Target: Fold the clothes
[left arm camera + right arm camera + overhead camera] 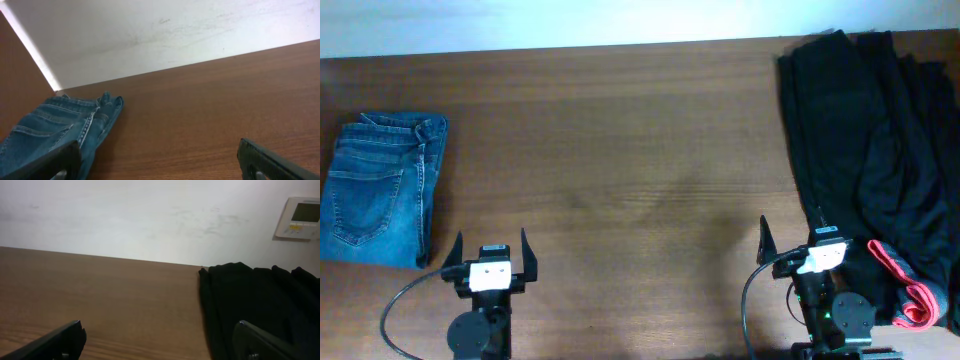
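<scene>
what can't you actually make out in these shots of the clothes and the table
Black clothes, overhead: right side cut off by the frame edge; overlapping folds hide how many garments there are.
Black clothes, right wrist view: cut off at right and bottom edges.
Blue jeans, left wrist view: near end cut off by the bottom edge.
Wall panel, right wrist view: display too small to read.
</scene>
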### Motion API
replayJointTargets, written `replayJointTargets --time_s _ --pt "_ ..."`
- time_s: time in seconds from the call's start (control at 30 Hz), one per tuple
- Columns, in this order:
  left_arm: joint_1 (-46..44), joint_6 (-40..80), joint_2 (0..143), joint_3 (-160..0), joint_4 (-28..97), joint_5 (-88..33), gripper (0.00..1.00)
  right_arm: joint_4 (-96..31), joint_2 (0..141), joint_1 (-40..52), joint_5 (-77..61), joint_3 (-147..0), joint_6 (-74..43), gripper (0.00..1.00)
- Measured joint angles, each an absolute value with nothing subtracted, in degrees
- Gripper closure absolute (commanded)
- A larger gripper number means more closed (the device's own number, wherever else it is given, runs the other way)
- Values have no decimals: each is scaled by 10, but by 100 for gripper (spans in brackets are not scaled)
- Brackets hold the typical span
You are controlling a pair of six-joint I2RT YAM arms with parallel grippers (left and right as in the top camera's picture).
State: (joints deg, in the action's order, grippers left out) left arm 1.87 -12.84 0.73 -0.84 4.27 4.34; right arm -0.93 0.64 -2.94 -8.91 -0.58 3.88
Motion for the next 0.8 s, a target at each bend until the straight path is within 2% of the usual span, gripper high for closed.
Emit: replayJointTargets --time_s 0.5,0.63,0.8 --pt "19 5 8 -24 40 45 1 -36 10 -29 -72 -15 5 1" --pt "19 13 25 -82 78 45 1 -96 48 -29 -44 -79 -12 1" --pt "19 14 120 -189 143 45 0 -187 165 -29 -26 -189 -16 1"
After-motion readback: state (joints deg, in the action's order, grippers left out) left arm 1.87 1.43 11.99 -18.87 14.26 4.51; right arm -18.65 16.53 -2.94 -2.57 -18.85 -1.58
